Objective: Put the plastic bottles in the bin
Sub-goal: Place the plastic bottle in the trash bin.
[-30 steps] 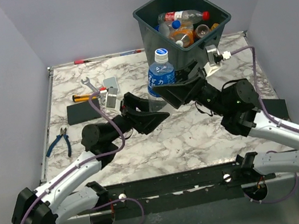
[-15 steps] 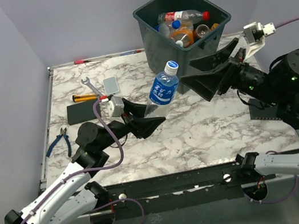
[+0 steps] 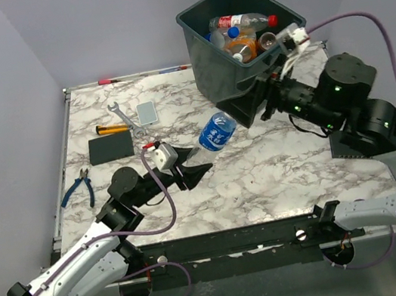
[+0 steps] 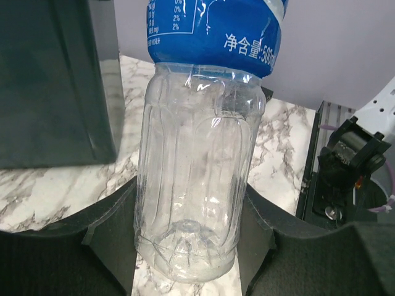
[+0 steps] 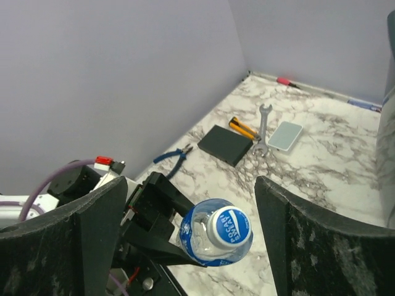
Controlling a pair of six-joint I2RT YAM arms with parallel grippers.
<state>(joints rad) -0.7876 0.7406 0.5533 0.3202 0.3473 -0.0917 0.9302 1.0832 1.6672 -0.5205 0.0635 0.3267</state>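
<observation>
Your left gripper clamps the base of a clear, blue-labelled bottle between its fingers. It holds the bottle above the marble table, tilted with the cap pointing far and right. Your right gripper has its fingers spread wide, holds nothing, and faces that cap. It sits just beside the near wall of the bin. The bin stands at the far right, with other bottles inside.

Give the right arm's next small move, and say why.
Probably ease the right gripper forward and close its open jaws round the neck of the clear blue-labelled plastic bottle. The left gripper grips only its base, its cap points between the right jaws, and the dark grey-green bin stands close by.
</observation>
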